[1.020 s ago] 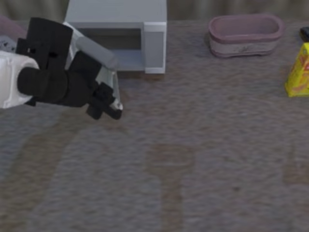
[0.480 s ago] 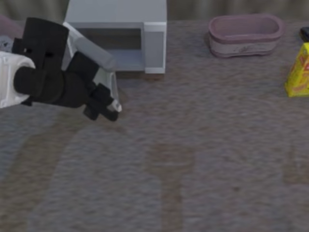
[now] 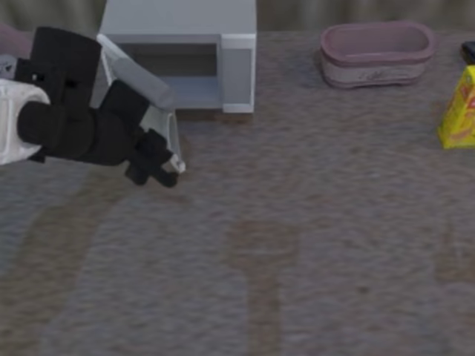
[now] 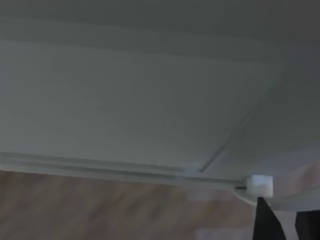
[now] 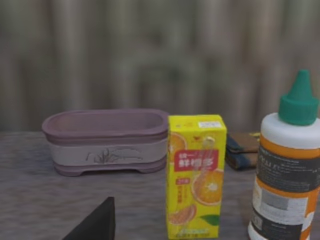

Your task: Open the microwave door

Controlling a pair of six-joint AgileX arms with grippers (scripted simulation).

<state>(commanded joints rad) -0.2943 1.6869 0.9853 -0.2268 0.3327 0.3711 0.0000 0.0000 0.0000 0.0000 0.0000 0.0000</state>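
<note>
Brown and grey, the worktop fills most of the top view. At its far left stands the microwave, with its grey inside now showing. The microwave door swings out toward the near left. Since a second ago it has opened a little wider, and the left claw, clamped on the handle at the door's free edge, has slid a bit more to the left. So the job looks nearly done.

Only the right wrist view shows a white bottle with a green cap. It also shows the pink tub and juice box from the side. Its own claw just shows at the bottom left.
</note>
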